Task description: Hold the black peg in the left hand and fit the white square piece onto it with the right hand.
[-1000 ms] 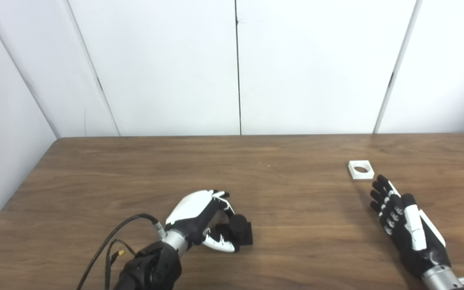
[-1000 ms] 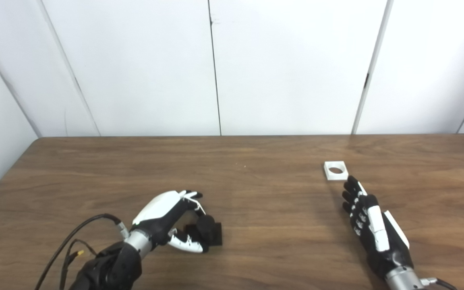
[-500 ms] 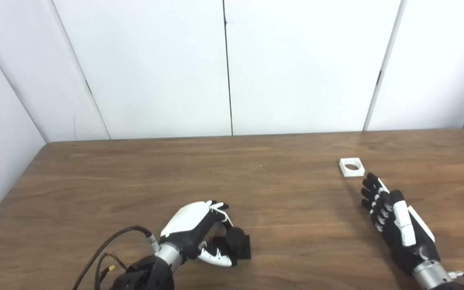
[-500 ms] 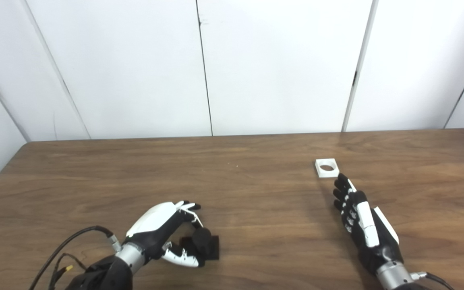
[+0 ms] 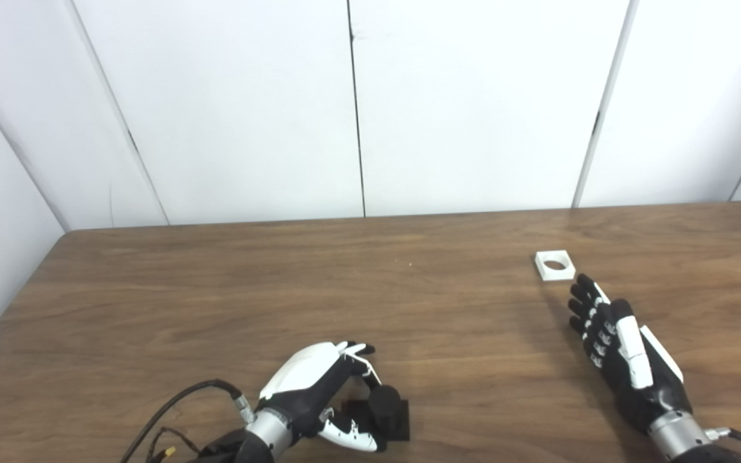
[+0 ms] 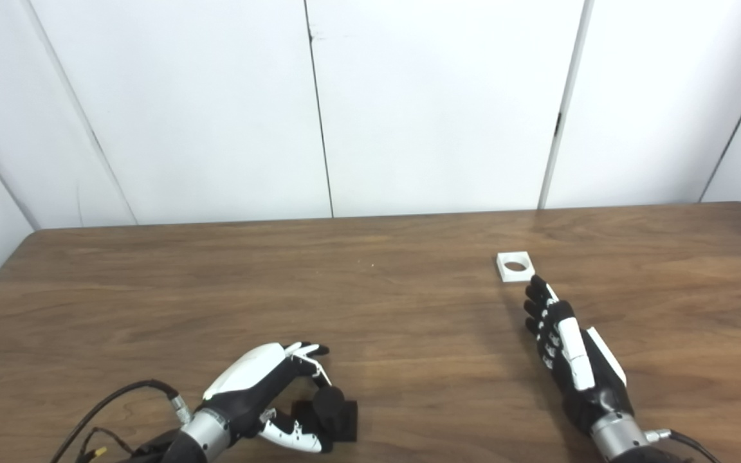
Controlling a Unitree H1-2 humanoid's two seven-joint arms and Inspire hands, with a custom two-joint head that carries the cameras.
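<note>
We see a matte black peg (image 5: 384,405), a short round post standing upright on a flat, square black base, resting on the brown wooden table (image 5: 216,302) near its front edge, left of centre. Well apart from it, toward the right and farther back, we see a small white square piece (image 5: 554,265) with a round hole through its middle, lying flat on the tabletop.

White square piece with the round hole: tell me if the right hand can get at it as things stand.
Probably yes. The white square piece with the round hole lies flat on the brown wooden table, just beyond the open right hand, with nothing between them.
</note>
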